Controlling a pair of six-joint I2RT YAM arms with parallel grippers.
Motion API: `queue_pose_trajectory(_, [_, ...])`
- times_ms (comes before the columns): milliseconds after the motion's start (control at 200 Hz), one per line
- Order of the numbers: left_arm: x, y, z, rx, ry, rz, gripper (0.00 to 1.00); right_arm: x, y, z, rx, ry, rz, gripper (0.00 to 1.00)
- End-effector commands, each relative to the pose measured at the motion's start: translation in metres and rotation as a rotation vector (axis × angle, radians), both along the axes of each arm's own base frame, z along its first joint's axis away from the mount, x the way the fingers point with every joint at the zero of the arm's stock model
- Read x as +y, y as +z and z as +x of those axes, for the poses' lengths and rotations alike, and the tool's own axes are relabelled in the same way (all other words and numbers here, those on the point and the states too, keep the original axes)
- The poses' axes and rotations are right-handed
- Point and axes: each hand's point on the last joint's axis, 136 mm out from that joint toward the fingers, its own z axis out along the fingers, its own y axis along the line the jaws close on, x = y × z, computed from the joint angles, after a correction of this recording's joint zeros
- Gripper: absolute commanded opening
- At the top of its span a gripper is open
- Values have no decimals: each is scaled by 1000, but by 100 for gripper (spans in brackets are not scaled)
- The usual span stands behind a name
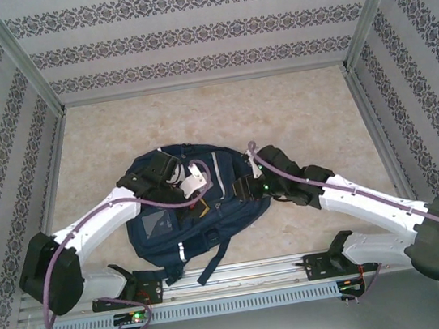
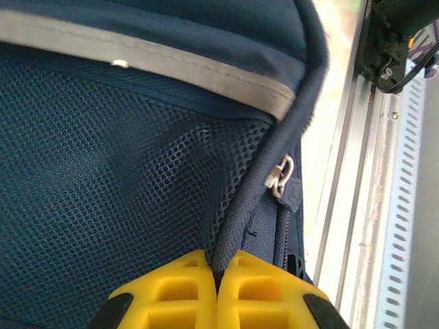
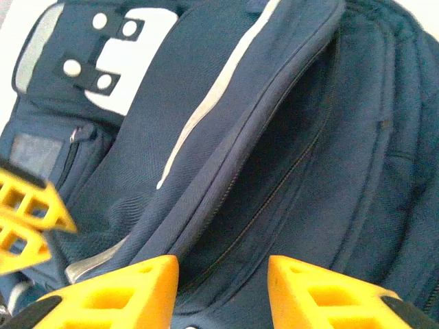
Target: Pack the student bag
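Beige stone-pattern table (image 1: 294, 113), wallpapered walls round it. The student bag (image 1: 171, 228) is a large dark navy fabric backpack with white reflective patches. It lies flat on the near-centre of the table, front face up, straps trailing toward the arm bases. Flat like that, its pockets and zips face upward, so both arms can get at them from either side.

The white left arm (image 1: 96, 218) reaches over the bag's upper left. The white right arm (image 1: 372, 204) comes in at its right edge.

The left gripper (image 2: 219, 266) has its yellow fingers pinched together on a navy piped seam beside the dark mesh side pocket (image 2: 103, 192), so it is gripping fabric. My read is that it anchors or lifts that edge so the bag won't slide (which of the two, can't tell).

The right gripper (image 3: 221, 274) has its yellow fingers partly open with nothing held. It hovers over a fold of the front panel where a long zip track (image 3: 274, 185) runs and appears closed. It is probably lining up to work that zip, so I judge this an early, opening stage.

Small stuff:
- a white patch with round snaps (image 3: 130, 55)
- a grey reflective stripe (image 2: 171, 62)
- a small silver zipper pull (image 2: 278, 177) just beside the pinched seam
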Motion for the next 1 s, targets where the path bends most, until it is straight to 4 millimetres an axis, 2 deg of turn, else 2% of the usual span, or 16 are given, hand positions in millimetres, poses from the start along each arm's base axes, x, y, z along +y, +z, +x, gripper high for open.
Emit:
queue_pose_trajectory(0, [-16,38,24,-38,-3,-143,0,20,-5,-14,-19,87,-44,40])
queue_pose_trajectory(185, [-23,43,33,-13,11,-193,0,50,-5,-11,22,49,-28,44])
queue_pose_trajectory(265, [-25,44,36,-5,12,-210,0,55,-4,-13,23,17,-37,45])
queue_pose_trajectory(330, [-25,42,38,-7,7,-203,0,48,-3,-13,31,-32,-52,46])
queue_pose_trajectory(440, [-23,38,37,-24,-7,-194,0,21,-2,-11,7,-115,-92,50])
queue_pose_trajectory(580, [-21,39,36,-42,-9,-196,0,-2,-2,-21,19,-119,-98,51])
queue_pose_trajectory(725, [-22,42,39,-38,2,-209,0,18,1,-47,72,20,-10,44])
queue_pose_trajectory(809, [-24,45,40,-27,1,-228,0,32,2,-55,71,59,8,43])
queue_pose_trajectory(994, [-27,46,40,-21,-5,-248,0,44,-3,-36,39,-36,-29,48])
